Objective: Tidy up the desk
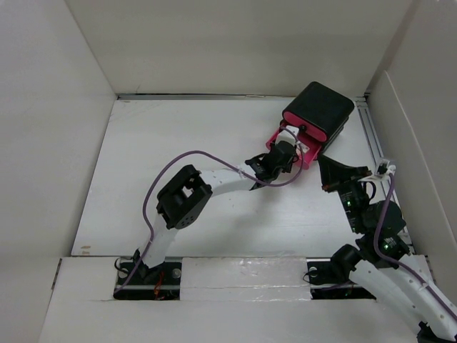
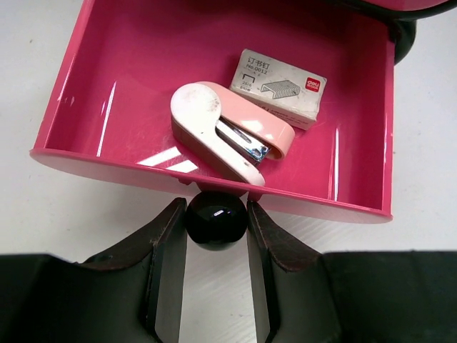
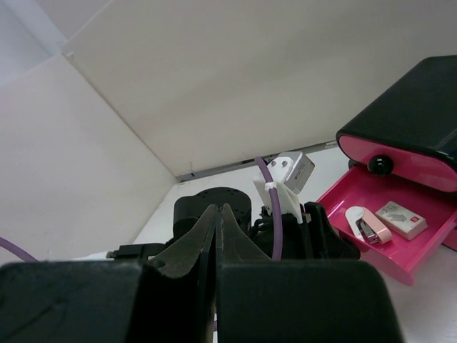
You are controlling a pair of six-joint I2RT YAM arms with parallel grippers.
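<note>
2 grippers: both work over the desk point(image 1: 178, 143), the white matte top that runs from the arm bases to the far walls point(image 1: 235, 43)
right gripper point(image 3: 218, 229): fingers pressed together, holding nothing
left gripper point(image 2: 216, 211): clamped on the knob point(image 2: 216, 223)
knob: glossy black, probably slippery, so grip it square
drawer point(image 2: 86, 107): pink, open, likely light and should slide easily
contents: stapler point(image 2: 228, 139) just beside staple box point(image 2: 280, 87)
black box point(image 1: 319, 107): far right corner, may skid if shoved
desk handling: rigid and fixed, nothing to grasp
</note>
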